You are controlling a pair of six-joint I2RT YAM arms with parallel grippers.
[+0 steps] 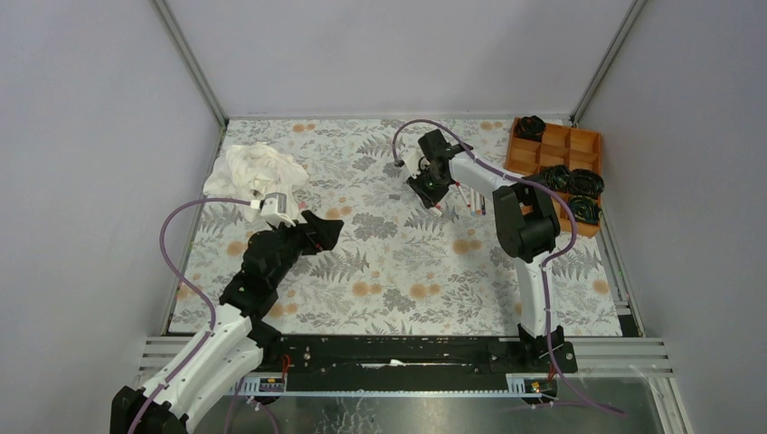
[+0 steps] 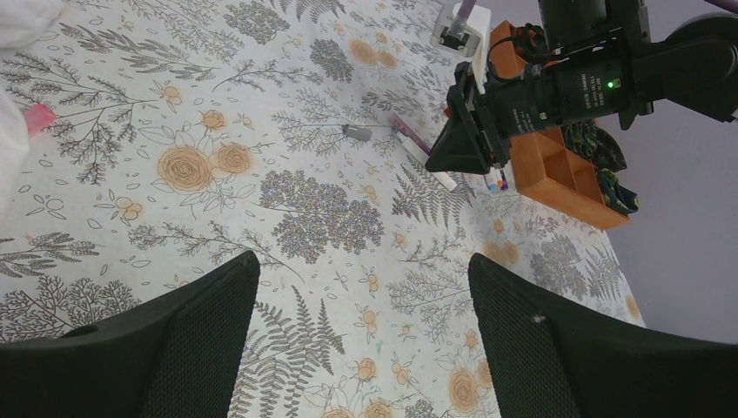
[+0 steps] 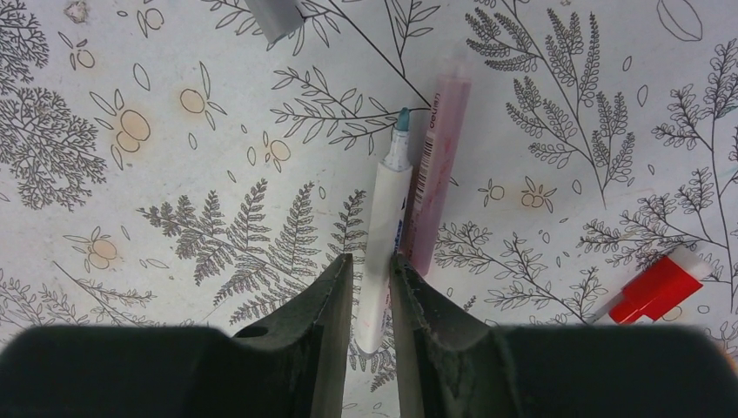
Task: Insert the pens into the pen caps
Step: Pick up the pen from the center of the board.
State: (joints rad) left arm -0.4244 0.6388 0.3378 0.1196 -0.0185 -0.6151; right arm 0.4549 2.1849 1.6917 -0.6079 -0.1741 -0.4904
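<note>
My right gripper is shut on a white pen with a teal tip, which points away from the camera just above the flowered mat. A pinkish-red pen lies right beside it, touching or nearly so. A red cap on a white stub lies to the right, and a grey cap lies at the top edge. In the top view the right gripper is at the mat's far middle. My left gripper is open and empty, well above the mat at the left. The grey cap lies far ahead of it.
An orange compartment tray with black coiled items stands at the far right. A white cloth lies at the far left, with a small pink piece by it. More pens lie right of the right gripper.
</note>
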